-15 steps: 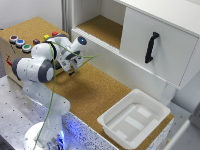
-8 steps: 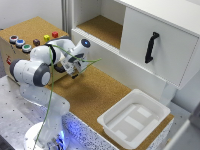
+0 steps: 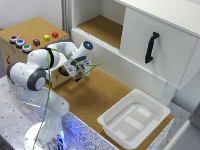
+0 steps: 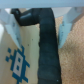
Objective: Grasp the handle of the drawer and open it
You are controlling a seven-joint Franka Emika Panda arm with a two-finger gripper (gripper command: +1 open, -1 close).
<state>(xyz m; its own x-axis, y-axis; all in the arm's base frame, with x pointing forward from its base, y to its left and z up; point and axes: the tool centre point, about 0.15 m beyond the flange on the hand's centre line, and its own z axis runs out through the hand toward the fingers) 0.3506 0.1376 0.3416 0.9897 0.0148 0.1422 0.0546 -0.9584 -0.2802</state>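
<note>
— Gripper [image 3: 75, 75] position, please?

— Out in front of the tan box [image 3: 31, 31] at the exterior view's left, at the drawer handle. The arm [image 3: 35, 67] bends round in front of that box, so the exterior view hides most of the front and I cannot make out the drawer there.

— And the handle?

— The wrist view shows it plainly: the handle [image 4: 47, 47] is a black bar running between the two fingers [image 4: 13, 31], against the smooth tan front of the drawer [image 4: 74, 62]. One finger stands on each side of the bar.

— Closed on it?

— No. The fingers are spread, with a strip of tan visible between each pad and the bar. They bracket the handle without touching it, as far as the blurred picture lets me judge.

— Anything else on that drawer front?

— A blue pixel-like mark [image 4: 16, 60] printed beside the handle.

— The rest of the scene?

— Coloured buttons [image 3: 35, 41] sit on top of the tan box. To the far right is a white cabinet door [image 3: 160, 47] with an upright black pull [image 3: 151, 47]. A white plastic tray [image 3: 135, 119] lies on the cork surface [image 3: 92, 97] at the near right, well apart from the gripper.
</note>
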